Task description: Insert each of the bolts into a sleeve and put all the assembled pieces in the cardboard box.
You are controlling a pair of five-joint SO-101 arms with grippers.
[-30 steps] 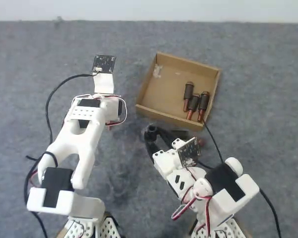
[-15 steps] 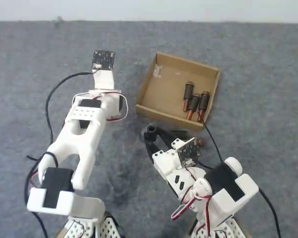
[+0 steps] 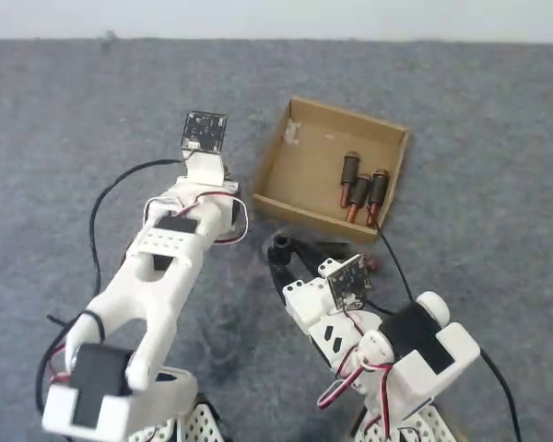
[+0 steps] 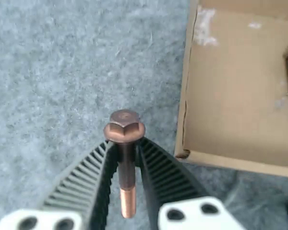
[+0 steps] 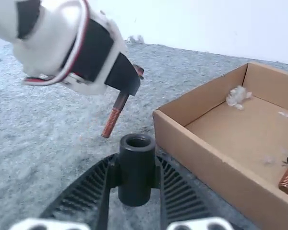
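Copper bolt [image 4: 125, 130] in outstretched left tool [image 4: 126, 145]

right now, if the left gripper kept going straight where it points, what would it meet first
Likely the grey carpet, just clear of the cardboard box wall; depth is hard to judge.

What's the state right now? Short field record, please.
left gripper: shut on bolt, threaded end pointing down, tilted
right gripper: shut on sleeve, upright, opening up
bolt vs sleeve: apart, not yet inserted
cardboard box: three assembled pieces inside, lying together by one wall
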